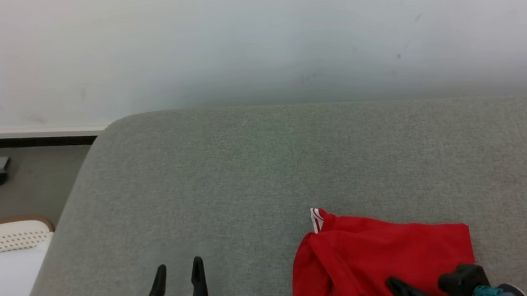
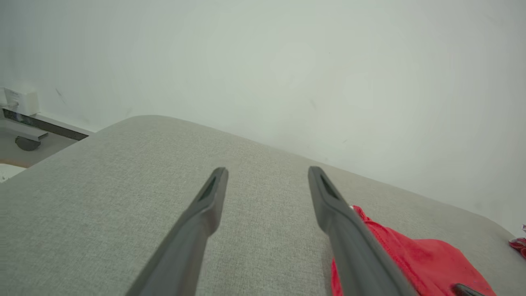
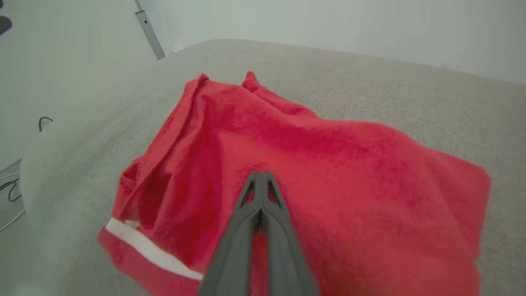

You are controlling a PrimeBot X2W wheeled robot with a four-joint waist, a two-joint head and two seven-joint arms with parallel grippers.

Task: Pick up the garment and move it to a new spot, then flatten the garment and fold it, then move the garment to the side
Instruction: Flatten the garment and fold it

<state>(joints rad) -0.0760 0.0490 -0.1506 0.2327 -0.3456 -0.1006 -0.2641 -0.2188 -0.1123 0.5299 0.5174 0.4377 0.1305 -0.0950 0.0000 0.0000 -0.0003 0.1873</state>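
One: Two tools, so how do they stand?
Two: The left tool [image 1: 179, 264] hovers with its jaws spread over bare grey cushion [image 1: 246, 172], touching nothing. The right tool [image 3: 259, 176] is clenched, tips together above the red garment [image 1: 379, 252]. No fold is caught between them.
One: Where does the garment lie?
Two: Crumpled near the cushion's front edge, to the right. It looks light, soft and limp, so it will likely droop and bunch. I'd take the white-striped hem [image 3: 152, 250], where the cloth should slip less.
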